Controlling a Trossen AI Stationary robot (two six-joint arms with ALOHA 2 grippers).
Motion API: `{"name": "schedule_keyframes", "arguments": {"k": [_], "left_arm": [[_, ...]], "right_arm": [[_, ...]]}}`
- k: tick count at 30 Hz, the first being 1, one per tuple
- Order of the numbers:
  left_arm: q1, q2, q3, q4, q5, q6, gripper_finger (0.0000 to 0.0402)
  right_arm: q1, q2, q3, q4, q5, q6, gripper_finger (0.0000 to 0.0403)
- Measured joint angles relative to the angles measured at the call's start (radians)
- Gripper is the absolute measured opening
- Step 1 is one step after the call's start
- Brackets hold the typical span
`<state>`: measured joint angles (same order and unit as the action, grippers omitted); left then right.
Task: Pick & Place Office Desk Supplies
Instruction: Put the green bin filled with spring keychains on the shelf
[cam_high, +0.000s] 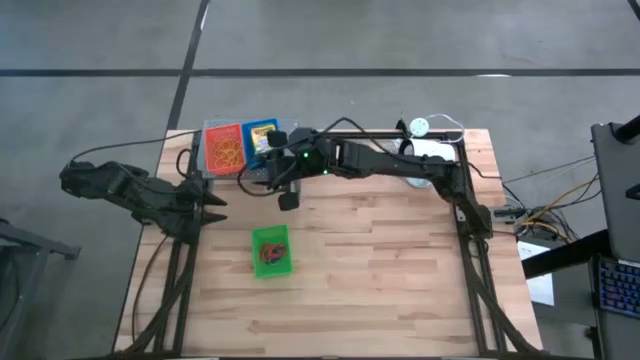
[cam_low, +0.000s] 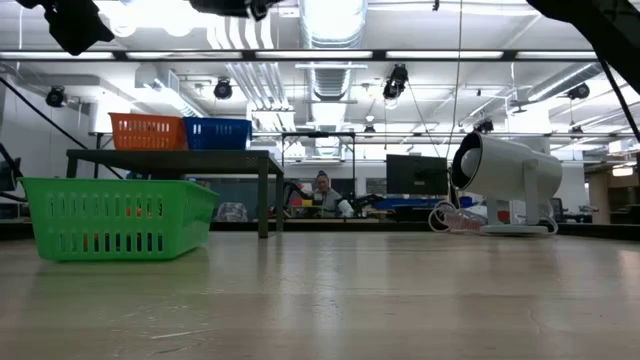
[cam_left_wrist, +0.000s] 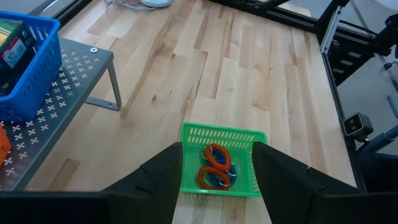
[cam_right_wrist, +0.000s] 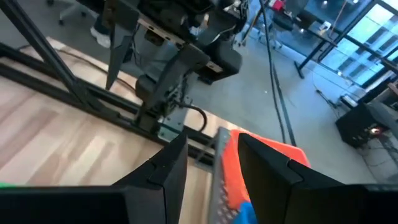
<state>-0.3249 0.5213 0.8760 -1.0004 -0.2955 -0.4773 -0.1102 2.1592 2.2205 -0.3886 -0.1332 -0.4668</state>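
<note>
I note red and blue elastic loops (cam_left_wrist: 214, 167) lying coiled in the green tray (cam_left_wrist: 193, 132) at mid-table; orange rubber bands (cam_high: 224, 148) fill the orange tray (cam_high: 207, 132) on the grey rack (cam_left_wrist: 74, 68), beside the blue tray (cam_left_wrist: 38, 68). The table (cam_high: 400, 270) is pale butcher-block; a workshop lies beyond. My left gripper (cam_high: 213, 205) waits spread at the left edge. My right gripper (cam_high: 285, 192), fingers apart and empty, hangs by the rack.

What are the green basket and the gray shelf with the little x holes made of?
The green basket looks like glossy moulded plastic: its walls are thin slotted ribs in one bright colour. The gray shelf looks like painted sheet metal, matte, with punched cross-shaped holes, a screw at its corner and a thin straight leg. The table under them looks like wood, with visible planks and grain.
</note>
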Motion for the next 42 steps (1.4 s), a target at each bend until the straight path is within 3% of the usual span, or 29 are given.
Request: {"name": "schedule_keyframes", "arguments": {"k": [5,10,14,18,24,27,32,42], "left_arm": [[0.0,0.0,0.0,0.0,0.0,0.0,0.02],[0.0,0.0,0.0,-0.001,0.0,0.0,0.02],[0.0,0.0,0.0,0.0,0.0,0.0,0.02],[0.0,0.006,0.0,0.0,0.0,0.0,0.02],[0.0,0.006,0.0,0.0,0.0,0.0,0.02],[0.0,0.006,0.0,0.0,0.0,0.0,0.02],[0.0,0.006,0.0,0.0,0.0,0.0,0.02],[0.0,0.006,0.0,0.0,0.0,0.0,0.0201]], "right_arm": [[-0.013,-0.023,-0.166,0.168,-0.046,0.044,0.0141],[-0.036,-0.134,-0.442,0.365,-0.077,0.098,0.0141],[-0.022,-0.269,-0.677,0.481,0.005,0.115,0.0141],[0.023,-0.378,-0.866,0.486,0.11,0.224,0.0141],[0.132,-0.423,-1.046,0.535,0.319,0.608,0.0141],[0.171,-0.421,-1.065,0.565,0.41,0.774,0.0141],[0.191,-0.393,-1.023,0.498,0.425,0.997,0.0141],[0.223,-0.156,-0.72,0.211,0.422,1.292,0.0141]]}}
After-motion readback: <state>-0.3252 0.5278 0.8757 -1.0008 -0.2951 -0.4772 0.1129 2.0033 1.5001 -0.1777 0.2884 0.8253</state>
